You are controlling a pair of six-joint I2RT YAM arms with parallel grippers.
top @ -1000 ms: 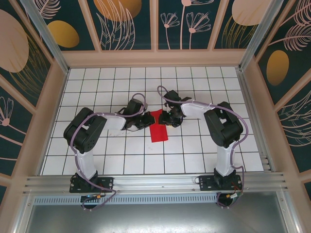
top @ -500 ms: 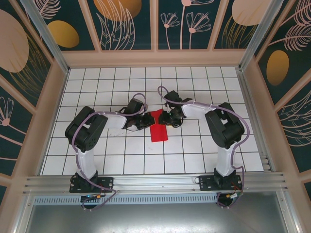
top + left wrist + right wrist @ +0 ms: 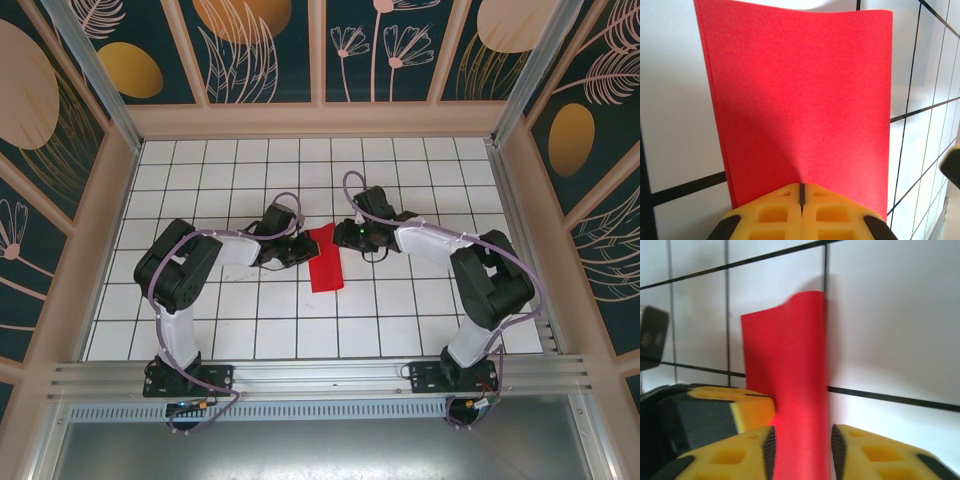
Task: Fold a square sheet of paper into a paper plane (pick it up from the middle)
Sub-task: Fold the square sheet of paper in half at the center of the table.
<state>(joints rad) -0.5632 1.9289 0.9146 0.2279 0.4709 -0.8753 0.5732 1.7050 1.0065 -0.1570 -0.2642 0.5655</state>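
Note:
The square sheet of paper (image 3: pixel 326 266) is bright red and lies folded to a narrow strip on the white tiles at mid-table. My left gripper (image 3: pixel 302 249) is shut on its left edge; in the left wrist view the yellow fingertips (image 3: pixel 785 210) meet at the near edge of the red sheet (image 3: pixel 800 100), which bows upward. My right gripper (image 3: pixel 346 238) is at the paper's far right corner. Its jaws stand apart, and a raised band of the paper (image 3: pixel 800 390) runs between the pads (image 3: pixel 769 450), nearly filling the gap around my right gripper (image 3: pixel 801 447).
The white grid table (image 3: pixel 400 310) is walled by wooden panels on three sides, with a metal rail (image 3: pixel 320 375) at the near edge. The left gripper's yellow finger (image 3: pixel 740 405) sits just left of the right jaws.
The right arm's elbow has swung out to the right and its wrist has turned. Its jaws have narrowed around the paper. The paper now looks narrower. The left gripper has stayed shut in place.

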